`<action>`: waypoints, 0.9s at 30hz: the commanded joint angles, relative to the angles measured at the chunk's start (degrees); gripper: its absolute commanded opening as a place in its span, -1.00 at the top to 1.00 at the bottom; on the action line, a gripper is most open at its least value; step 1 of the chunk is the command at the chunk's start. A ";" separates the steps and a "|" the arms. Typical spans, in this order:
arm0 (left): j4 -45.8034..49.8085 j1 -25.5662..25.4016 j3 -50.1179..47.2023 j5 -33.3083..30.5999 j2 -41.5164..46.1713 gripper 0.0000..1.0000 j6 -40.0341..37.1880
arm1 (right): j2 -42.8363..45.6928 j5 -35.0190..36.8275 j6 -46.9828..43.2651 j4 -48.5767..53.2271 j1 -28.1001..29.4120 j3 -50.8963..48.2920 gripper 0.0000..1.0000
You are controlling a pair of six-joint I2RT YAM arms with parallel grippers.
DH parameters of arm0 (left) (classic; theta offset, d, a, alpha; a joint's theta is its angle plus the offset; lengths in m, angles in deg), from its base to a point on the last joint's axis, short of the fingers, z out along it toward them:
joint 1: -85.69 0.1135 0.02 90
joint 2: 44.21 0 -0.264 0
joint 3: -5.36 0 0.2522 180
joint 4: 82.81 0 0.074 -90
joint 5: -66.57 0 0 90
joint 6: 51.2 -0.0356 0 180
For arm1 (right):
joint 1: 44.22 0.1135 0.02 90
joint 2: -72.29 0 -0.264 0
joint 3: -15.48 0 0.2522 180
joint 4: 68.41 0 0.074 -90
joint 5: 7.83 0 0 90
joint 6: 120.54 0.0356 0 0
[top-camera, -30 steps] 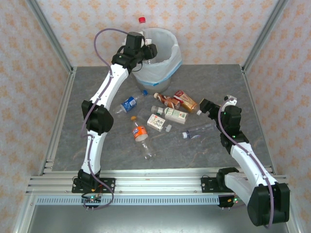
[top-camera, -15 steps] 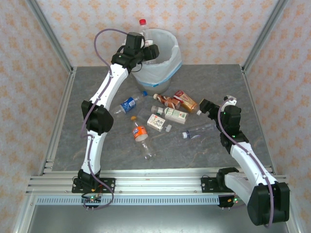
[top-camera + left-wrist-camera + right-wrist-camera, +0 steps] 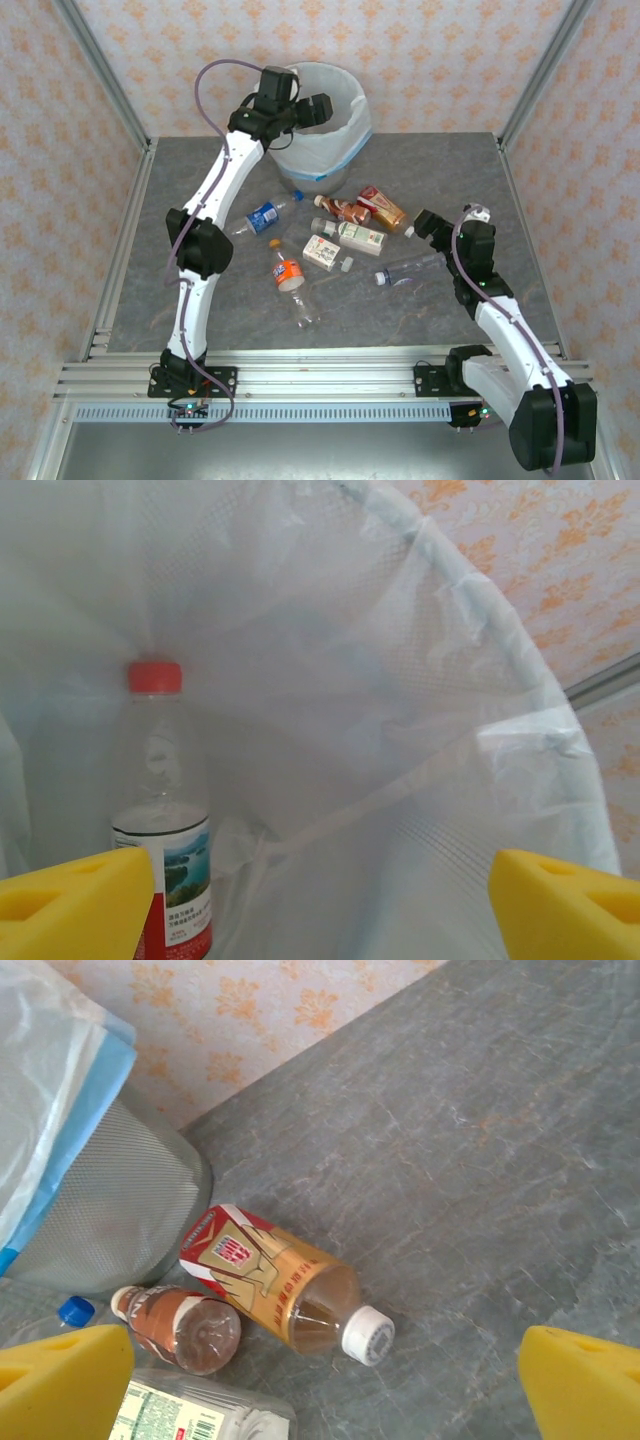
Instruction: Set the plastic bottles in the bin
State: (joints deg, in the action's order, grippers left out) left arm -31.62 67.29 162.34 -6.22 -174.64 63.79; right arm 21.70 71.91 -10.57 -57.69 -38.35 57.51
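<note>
Plastic bottle (image 3: 160,810): clear, red cap, red-and-white scenic label, standing upright inside bag-lined bin (image 3: 400,730). Left gripper (image 3: 320,905) released over bin; right gripper (image 3: 322,1385) released, empty.

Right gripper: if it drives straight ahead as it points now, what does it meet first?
Likely the amber bottle with the white cap, lying on the table ahead of the right gripper. Depth is unclear, so it might just miss.

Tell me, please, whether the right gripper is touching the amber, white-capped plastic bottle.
Apart. The right wrist view shows the right gripper open, fingers clear of the amber bottle.
</note>
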 commanded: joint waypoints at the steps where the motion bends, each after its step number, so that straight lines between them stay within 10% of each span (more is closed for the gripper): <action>1: 2.04 -0.30 1.21 4.18 7.99 -0.79 0.41 | 0.68 3.59 4.31 7.18 0.32 0.19 -0.98; 16: -11.55 -0.33 -27.49 3.90 30.32 -1.00 0.89 | -4.22 7.69 10.46 25.20 0.28 5.41 -0.98; 27: -22.11 -0.25 -61.24 -15.59 55.07 -1.00 2.87 | -9.04 8.59 20.57 27.12 0.28 4.29 -0.95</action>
State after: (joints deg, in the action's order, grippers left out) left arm -48.78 67.29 104.42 -12.89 -125.11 66.31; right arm 12.89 78.40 5.41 -32.65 -38.35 61.40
